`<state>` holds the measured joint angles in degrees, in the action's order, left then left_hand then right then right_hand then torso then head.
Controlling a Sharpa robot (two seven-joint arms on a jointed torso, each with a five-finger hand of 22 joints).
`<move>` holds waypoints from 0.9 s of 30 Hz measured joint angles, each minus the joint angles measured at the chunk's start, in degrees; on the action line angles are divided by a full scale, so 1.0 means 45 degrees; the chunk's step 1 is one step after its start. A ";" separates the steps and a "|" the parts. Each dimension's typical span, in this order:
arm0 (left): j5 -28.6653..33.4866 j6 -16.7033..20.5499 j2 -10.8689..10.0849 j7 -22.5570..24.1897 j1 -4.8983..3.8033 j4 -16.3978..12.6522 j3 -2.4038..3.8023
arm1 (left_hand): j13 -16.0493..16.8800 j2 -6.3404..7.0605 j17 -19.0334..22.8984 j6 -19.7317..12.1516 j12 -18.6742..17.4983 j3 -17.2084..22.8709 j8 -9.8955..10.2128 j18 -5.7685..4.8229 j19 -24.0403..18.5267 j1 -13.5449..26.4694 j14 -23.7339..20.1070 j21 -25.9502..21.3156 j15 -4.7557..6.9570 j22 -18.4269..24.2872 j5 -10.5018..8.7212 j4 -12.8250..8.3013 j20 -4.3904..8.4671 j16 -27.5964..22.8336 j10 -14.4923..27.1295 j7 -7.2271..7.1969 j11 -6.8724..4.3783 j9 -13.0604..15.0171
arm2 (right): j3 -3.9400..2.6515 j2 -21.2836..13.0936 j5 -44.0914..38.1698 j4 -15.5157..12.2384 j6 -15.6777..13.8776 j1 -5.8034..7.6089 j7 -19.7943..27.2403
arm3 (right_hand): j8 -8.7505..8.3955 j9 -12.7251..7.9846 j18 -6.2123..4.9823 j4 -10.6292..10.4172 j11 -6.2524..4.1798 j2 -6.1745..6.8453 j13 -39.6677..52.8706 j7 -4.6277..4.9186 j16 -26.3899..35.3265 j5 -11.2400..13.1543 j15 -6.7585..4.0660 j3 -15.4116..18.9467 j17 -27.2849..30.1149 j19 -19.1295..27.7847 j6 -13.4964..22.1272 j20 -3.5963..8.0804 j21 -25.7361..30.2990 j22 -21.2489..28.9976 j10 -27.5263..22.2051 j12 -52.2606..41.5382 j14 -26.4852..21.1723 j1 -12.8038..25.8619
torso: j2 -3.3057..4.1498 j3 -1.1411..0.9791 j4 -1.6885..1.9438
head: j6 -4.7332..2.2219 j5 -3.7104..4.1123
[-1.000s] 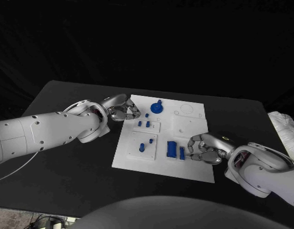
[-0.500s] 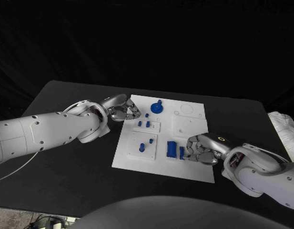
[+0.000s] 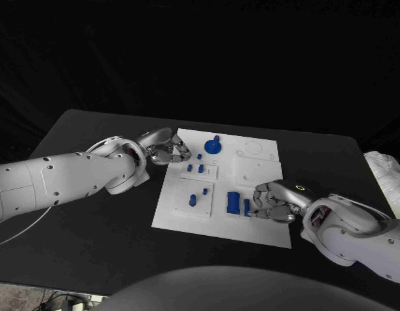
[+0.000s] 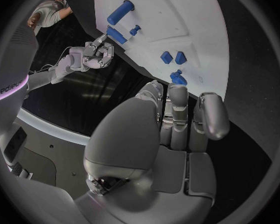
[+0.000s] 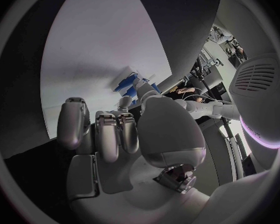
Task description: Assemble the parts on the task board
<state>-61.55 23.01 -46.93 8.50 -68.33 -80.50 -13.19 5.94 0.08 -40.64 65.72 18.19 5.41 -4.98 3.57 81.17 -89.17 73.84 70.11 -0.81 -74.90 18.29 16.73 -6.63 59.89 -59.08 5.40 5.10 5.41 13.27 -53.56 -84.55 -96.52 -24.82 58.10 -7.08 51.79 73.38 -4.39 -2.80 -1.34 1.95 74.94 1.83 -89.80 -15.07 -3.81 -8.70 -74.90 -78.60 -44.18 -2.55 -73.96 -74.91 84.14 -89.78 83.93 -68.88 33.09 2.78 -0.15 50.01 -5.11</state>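
Right hand (image 3: 276, 202) now nearer the blue parts (image 3: 238, 203), fingers curled, grasp unclear; left hand (image 3: 167, 148) unmoved, clenched.

You are looking at a dim scene: darkness is swallowing the background behind the table (image 3: 97, 129), while the board (image 3: 256, 170) is catching the brightest light. Soft highlights are gleaming on both silver hands. In the wrist views, fisheye distortion is bending the board's edges, and a dark frame is ringing each circle.
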 measured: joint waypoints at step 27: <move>0.0083 0.0154 -0.0167 0.0185 0.0004 -0.0155 0.0000 | -0.0039 0.0023 0.0039 -0.0001 0.0000 0.0036 0.0000 -0.0001 0.0000 0.0023 0.0000 0.0000 0.0000 0.0000 0.0000 0.0036 0.0000 0.0000 -0.0030 0.0000 -0.0031 0.0022 | 0.0028 -0.0519 0.0605 -0.0462 -0.1283 -0.0002 0.0255 | -0.0495 -0.0154 0.0000 -0.0485 0.0001 0.0103 -0.0004 0.0143 0.0000 0.1311 0.0001 0.0295 -0.0007 0.0090 0.1017 -0.0100 0.0131 -0.0008 -0.0001 0.0000 0.0000 -0.0171 | -0.0004 0.0002 -0.0006 | 0.0000 -0.0115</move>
<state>-61.17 23.71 -47.68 9.33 -68.32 -81.20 -13.20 5.76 0.18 -40.47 65.71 18.19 5.57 -4.98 3.56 81.17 -89.06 73.84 70.11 -0.81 -74.90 18.29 16.90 -6.63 59.89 -59.22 5.40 4.96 5.51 13.39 -55.89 -81.82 -98.60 -30.60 58.08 -5.93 49.56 72.69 -4.39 -4.98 -1.33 2.41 74.93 2.47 -89.80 -9.18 -3.81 -7.38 -74.94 -78.20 -39.61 -3.00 -73.37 -74.95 84.14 -89.78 83.92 -69.65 33.07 2.79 -0.18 50.01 -5.63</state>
